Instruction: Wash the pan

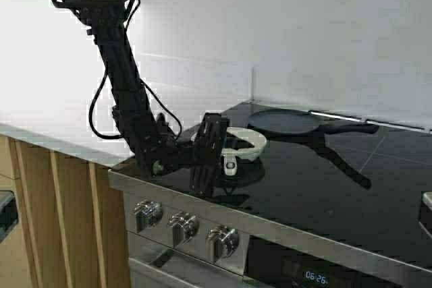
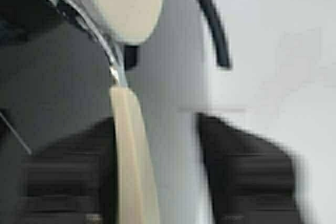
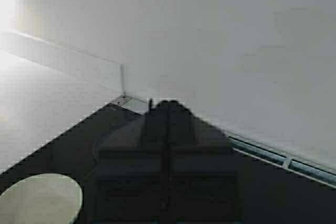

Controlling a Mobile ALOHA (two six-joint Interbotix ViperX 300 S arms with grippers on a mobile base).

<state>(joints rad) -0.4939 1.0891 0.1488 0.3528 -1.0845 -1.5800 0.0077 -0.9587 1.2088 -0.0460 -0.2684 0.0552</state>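
Cream-white and bowl-like, the pan (image 1: 246, 143) sits on the glossy black glass surface (image 1: 317, 193) of a stove, near its front left corner, its short stub handle with a hole pointing toward the knobs (image 1: 182, 226). From the high view we see our left gripper (image 1: 210, 156) down at that handle, while a flat dark pan (image 1: 283, 122) with a long black handle lies just behind, by the white wall.

Our left wrist view shows the left gripper (image 2: 157, 171) with its ribbed black fingers apart, the smooth cream handle (image 2: 131, 156) lying between them against one finger.

Our right wrist view shows the right gripper (image 3: 167, 169) with its fingers pressed together, holding nothing, above the stove, the pan's (image 3: 41, 199) pale round rim near it.
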